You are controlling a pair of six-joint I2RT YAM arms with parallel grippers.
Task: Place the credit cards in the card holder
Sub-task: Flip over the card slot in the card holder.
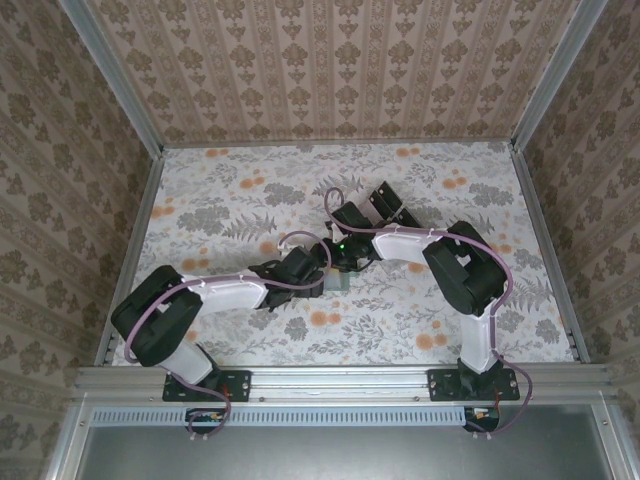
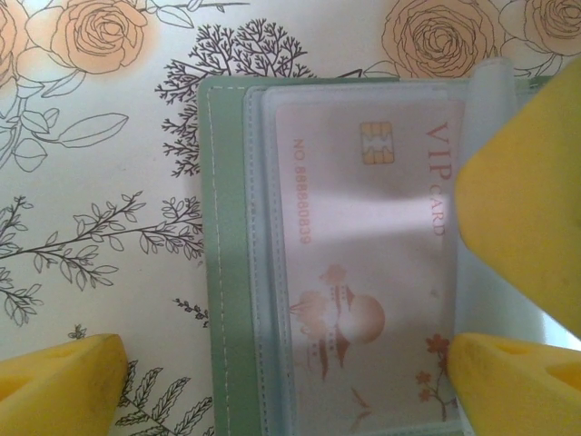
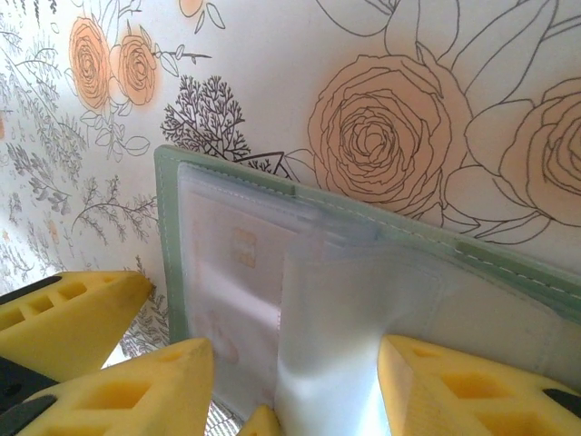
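We see the left gripper [image 2: 281, 386] spread as wide as it goes, straddling the card holder [image 2: 227, 272]. One yellow finger sits on the flowered table [image 2: 91, 227] at the lower left of the left wrist frame, apart from the green edge. The other, at the lower right, is against the edge of the clear pocket. It holds nothing.

The right gripper [image 3: 295, 391] is about half spread at the bottom of the right wrist frame. A loose clear sleeve leaf [image 3: 336, 318] stands up between its two fingers, nearer the right one, with a visible gap to the left one, so it looks released rather than clenched (we cannot tell whether a finger brushes the leaf).

We count one card holder, lying open at the middle of the table where the two arms meet. We count one credit card [image 2: 363, 254], pale with a chip and "VIP CARD" lettering, lying flat inside a clear pocket of the holder.
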